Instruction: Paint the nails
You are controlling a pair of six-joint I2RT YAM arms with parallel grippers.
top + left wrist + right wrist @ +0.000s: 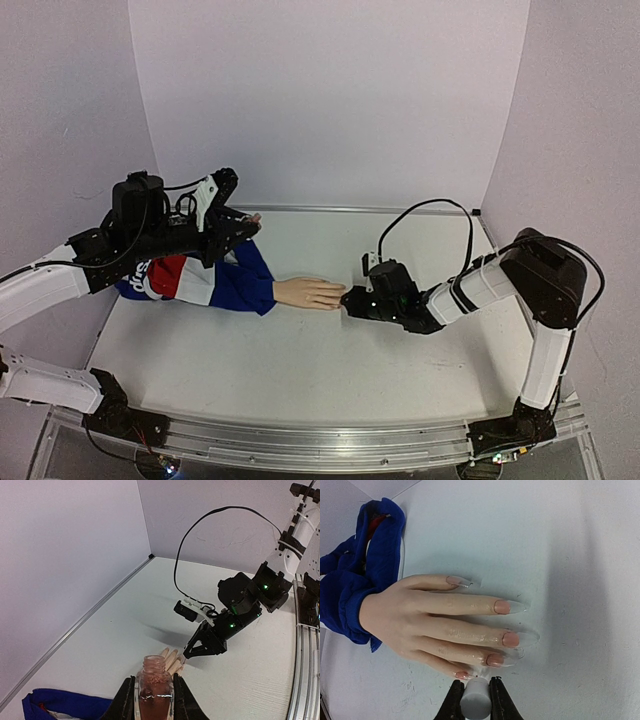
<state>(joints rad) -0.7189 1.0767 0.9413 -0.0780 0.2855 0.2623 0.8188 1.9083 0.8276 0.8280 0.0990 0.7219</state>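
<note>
Top view: the mannequin hand (310, 293) lies flat around the middle of the desk (300, 380). Its fingers point at the right arm, and the soft blue, red and white sleeve (195, 280) is bunched up behind it. The right gripper (349, 300) is right at the fingertips. The left gripper (243, 226) hangs above the sleeve, well clear of the fingers.

Left wrist view: the left gripper (154, 680) is clamped on a small bottle (155, 700). It looks like clear glass with brownish-pink polish inside, the neck is open and it's standing upright. With no lid on, I'd say that arm's whole job is to not tilt it.

Right wrist view: the right gripper (475, 682) is pinched tight on a smooth white cap (476, 702), just beside the finger nearest it. I can't see the brush itself, it's hidden past the cap.

The nails (510, 639) are long, narrow and pointed, with see-through tips and pinkish beds, and they look glossy and slick. The skin looks like smooth, hard plastic with a wet sheen in spots.

For the stroke, I'd go light and run lengthwise from the base out to the tip. A sideways wobble would probably put polish on the skin, and pushing hard could slide the hand on that smooth desk.
</note>
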